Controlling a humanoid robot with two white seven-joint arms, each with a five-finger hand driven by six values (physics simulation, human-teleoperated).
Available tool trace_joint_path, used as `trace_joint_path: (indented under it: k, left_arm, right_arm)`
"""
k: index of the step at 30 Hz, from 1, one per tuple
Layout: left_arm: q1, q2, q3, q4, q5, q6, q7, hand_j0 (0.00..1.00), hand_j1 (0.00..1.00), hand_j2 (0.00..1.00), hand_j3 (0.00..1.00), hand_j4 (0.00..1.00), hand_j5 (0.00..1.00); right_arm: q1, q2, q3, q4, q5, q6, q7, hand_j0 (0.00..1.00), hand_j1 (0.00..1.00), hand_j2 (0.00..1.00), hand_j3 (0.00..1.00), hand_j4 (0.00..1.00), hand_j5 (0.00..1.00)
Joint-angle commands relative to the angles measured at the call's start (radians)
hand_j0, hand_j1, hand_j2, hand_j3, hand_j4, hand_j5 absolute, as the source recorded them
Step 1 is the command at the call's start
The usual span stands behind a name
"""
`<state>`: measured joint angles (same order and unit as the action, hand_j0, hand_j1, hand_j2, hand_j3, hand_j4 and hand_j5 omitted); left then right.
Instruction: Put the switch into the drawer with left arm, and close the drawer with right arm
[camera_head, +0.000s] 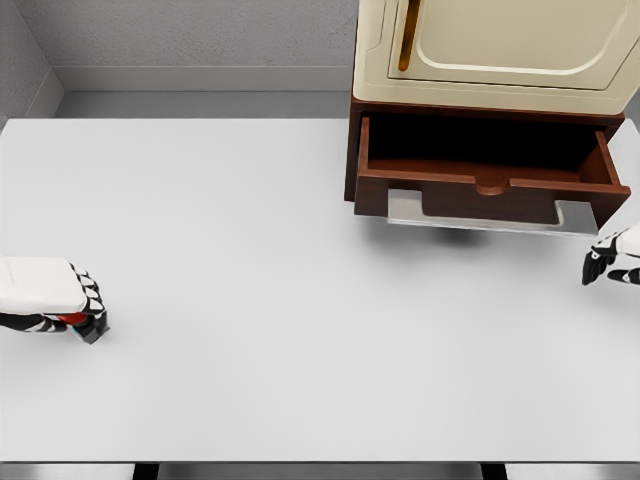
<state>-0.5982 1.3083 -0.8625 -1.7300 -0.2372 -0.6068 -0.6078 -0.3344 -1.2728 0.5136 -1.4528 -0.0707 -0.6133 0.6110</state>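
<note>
While the left hand (62, 298) is sitting low at the left edge of the white table (250, 300), its fingers are curling down around something small. A bit of red and a dark corner are peeking out under them, so that is most likely the switch (78, 322), and the hand looks to be gripping it. It is still resting on the table, well apart from the drawer (490, 165).

Over at the right edge, the right hand (612, 260) is hanging just below the drawer's corner. I cannot tell if its fingers are apart or together. It is probably waiting there because pushing the drawer shut is its job.

Farther back, the brown drawer is standing pulled out and open, ready to take the switch. Above it, the cream cabinet (500, 50) is showing a door with a gold handle (405, 40).
</note>
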Motion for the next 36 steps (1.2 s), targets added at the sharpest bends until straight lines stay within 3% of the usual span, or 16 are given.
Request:
trace_joint_path:
  k: [1, 4, 11, 18, 29, 36]
  left_arm:
    - [0.000, -0.001, -0.004, 0.000, -0.004, -0.004, -0.003, 0.40, 0.40, 0.40, 0.40, 0.40, 0.40]
    - [0.000, -0.003, -0.004, 0.000, -0.004, -0.004, -0.003, 0.32, 0.32, 0.32, 0.32, 0.32, 0.32]
    - [-0.008, -0.018, -0.003, -0.007, 0.006, -0.004, -0.003, 0.32, 0.32, 0.32, 0.32, 0.32, 0.32]
    - [-0.031, -0.046, -0.001, 0.001, 0.104, -0.004, -0.003, 0.32, 0.32, 0.32, 0.32, 0.32, 0.32]
    - [-0.109, -0.230, 0.004, 0.009, 0.127, -0.004, -0.003, 0.32, 0.32, 0.32, 0.32, 0.32, 0.32]
    - [-0.158, -0.336, 0.005, 0.053, 0.130, -0.004, -0.003, 0.32, 0.32, 0.32, 0.32, 0.32, 0.32]
  right_arm:
    - [0.002, -0.002, -0.001, 0.002, -0.006, 0.002, 0.000, 0.49, 0.49, 0.49, 0.49, 0.49, 0.49]
    - [0.000, -0.002, -0.001, 0.003, -0.006, 0.002, 0.000, 0.49, 0.49, 0.49, 0.49, 0.49, 0.49]
    - [-0.006, -0.002, -0.001, 0.012, -0.006, 0.002, 0.000, 0.49, 0.49, 0.49, 0.49, 0.49, 0.49]
    - [-0.006, -0.002, -0.003, 0.014, -0.004, 0.002, 0.000, 0.49, 0.49, 0.49, 0.49, 0.49, 0.49]
    - [0.014, -0.005, -0.040, 0.009, -0.006, 0.002, 0.000, 0.50, 0.50, 0.50, 0.50, 0.50, 0.50]
    - [0.014, -0.011, -0.038, -0.009, -0.006, 0.002, 0.000, 0.50, 0.50, 0.50, 0.50, 0.50, 0.50]
